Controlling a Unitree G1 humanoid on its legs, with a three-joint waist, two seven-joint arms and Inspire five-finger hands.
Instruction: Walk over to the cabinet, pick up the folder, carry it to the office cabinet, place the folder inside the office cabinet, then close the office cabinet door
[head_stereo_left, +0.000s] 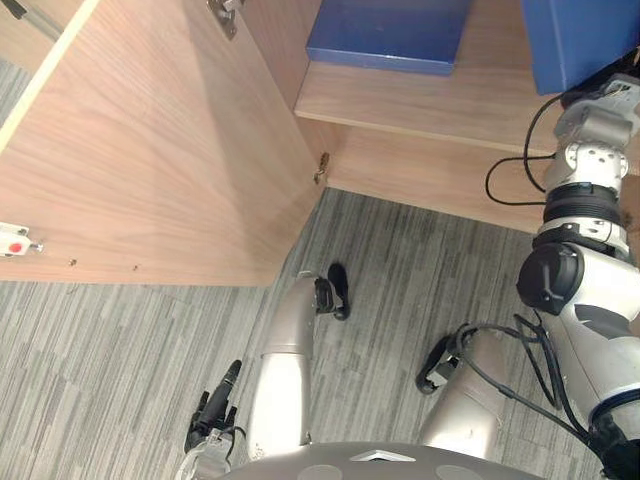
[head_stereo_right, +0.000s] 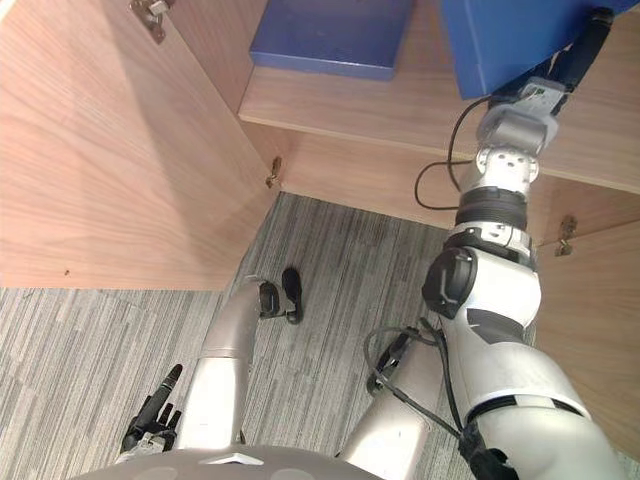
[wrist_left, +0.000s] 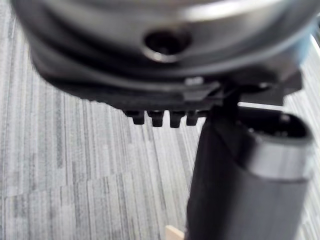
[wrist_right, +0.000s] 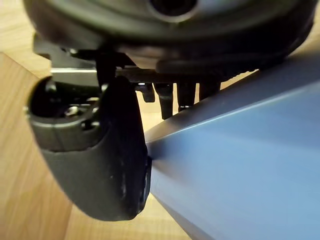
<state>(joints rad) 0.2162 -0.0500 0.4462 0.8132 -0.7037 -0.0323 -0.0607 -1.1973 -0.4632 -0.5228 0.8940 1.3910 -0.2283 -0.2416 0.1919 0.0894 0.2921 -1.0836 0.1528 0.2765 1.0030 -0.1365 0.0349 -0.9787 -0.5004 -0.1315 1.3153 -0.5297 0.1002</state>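
Two blue folders at office cabinet (head_stereo_left: 420, 170): flat folder (head_stereo_right: 330, 35) lies on shelf (head_stereo_right: 330, 110); held folder (head_stereo_right: 510, 40) just right of it over same shelf, right hand (wrist_right: 95, 160) fingers (wrist_right: 170, 100) and thumb clamping its edge. Left hand (head_stereo_right: 150, 420) hangs low, fingers relaxed, nearer open door (head_stereo_left: 150, 150).

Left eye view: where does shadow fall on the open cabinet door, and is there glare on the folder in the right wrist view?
Left eye view: the cabinet door is bright across its outer part, with a darker wedge of shade toward the hinge side. Right wrist view: the folder, pinched by the right hand, is softly lit with no glare.
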